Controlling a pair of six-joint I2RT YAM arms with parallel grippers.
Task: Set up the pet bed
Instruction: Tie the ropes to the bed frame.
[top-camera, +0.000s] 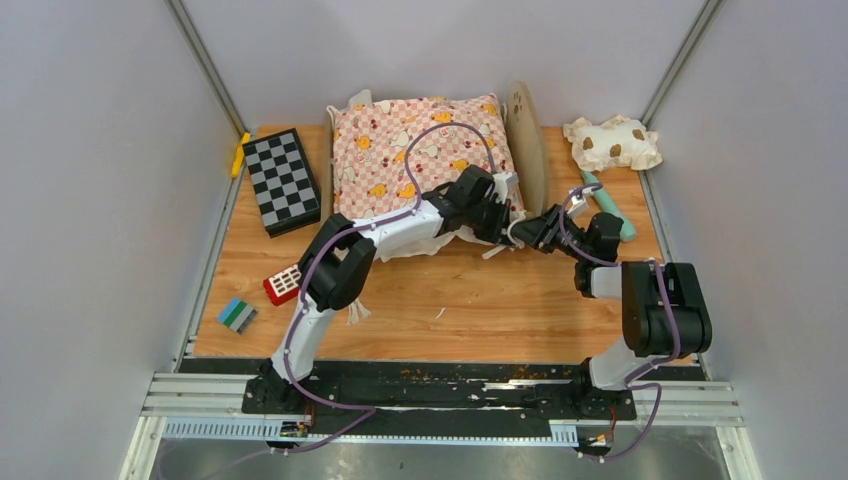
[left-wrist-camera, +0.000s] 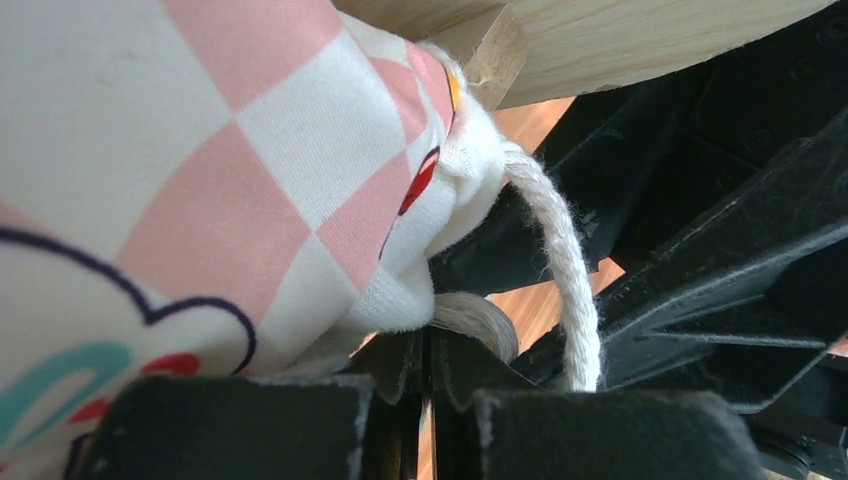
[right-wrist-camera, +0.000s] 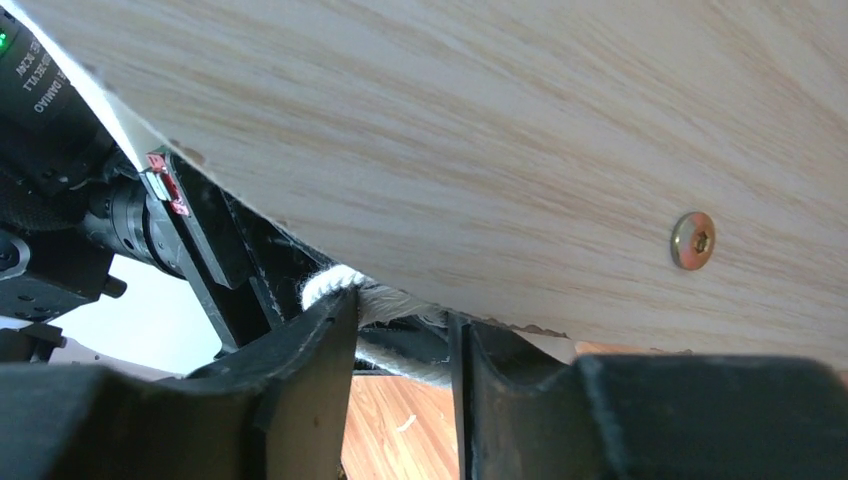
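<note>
a: where's the pet bed?
b: far middle of the surface. pale grainy wood, rounded at one end, soft pink checked cushion on top.
a: pincers?
b: both at its near right corner, probably tying the cushion on. left pincer closed, seems to pinch the twisted white cord. right pincer open, jaws straddling that cord.

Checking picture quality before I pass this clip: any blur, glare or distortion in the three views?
Top view: sharp and evenly lit, walls splay with a wide-angle look. Left wrist: cushion is too close and soft, cord sharper. Right wrist: bed wood and its screw are crisp, with a blown-out white patch at left.
</note>
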